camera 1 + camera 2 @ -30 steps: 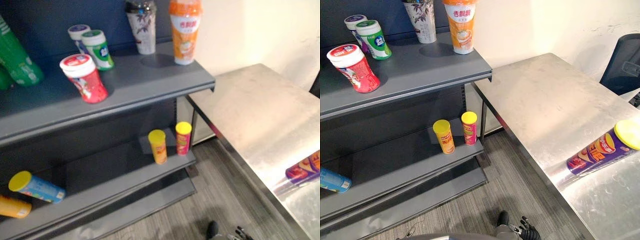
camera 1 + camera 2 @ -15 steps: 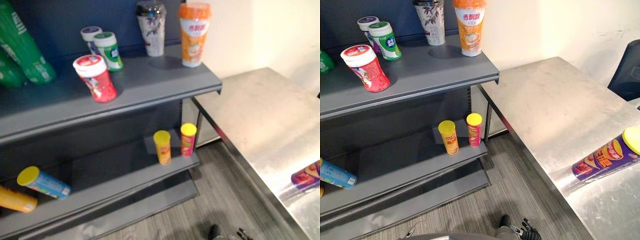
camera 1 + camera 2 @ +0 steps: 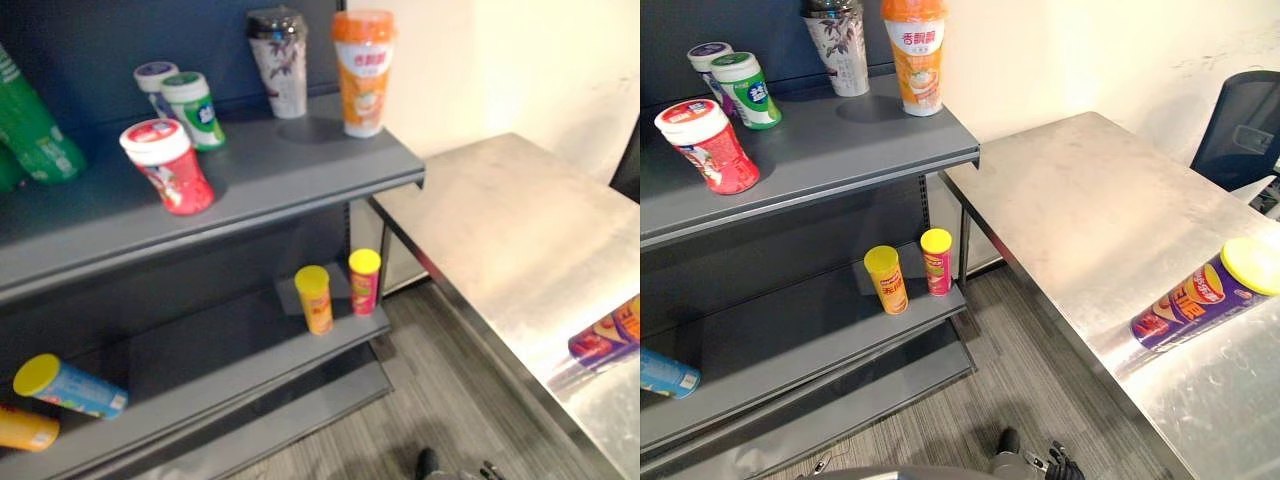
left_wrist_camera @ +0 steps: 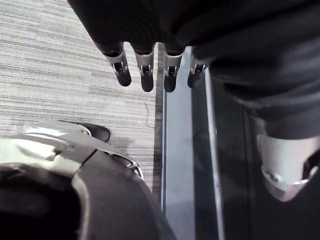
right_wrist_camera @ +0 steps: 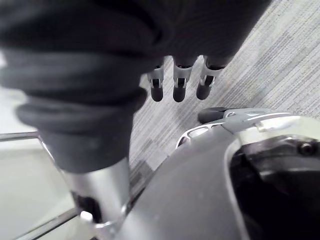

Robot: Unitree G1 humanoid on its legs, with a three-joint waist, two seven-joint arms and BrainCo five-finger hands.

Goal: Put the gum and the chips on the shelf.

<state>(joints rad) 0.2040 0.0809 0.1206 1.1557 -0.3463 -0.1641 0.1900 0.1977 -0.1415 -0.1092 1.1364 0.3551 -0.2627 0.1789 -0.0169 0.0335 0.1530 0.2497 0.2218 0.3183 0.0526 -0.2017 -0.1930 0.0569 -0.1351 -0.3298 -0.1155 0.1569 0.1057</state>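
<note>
Here, we see the purple cylindrical chips can with a yellow lid (image 3: 1200, 300) standing upright on the steel table (image 3: 1090, 200). The red white-lidded gum jar (image 3: 702, 147) sits on the grey metal shelf (image 3: 840, 140). Our left hand (image 4: 146, 75) and right hand (image 5: 180, 85) hang empty, fingers straight.

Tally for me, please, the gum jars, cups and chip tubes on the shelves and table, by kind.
Gum jars: 3
Cups: 2
Chip tubes: 5, four on the lower shelf, one on the table
Total: 10

Chips can (image 3: 1205, 295) stands on table (image 3: 1090, 200); gum jar (image 3: 700, 145) shelved.
</note>
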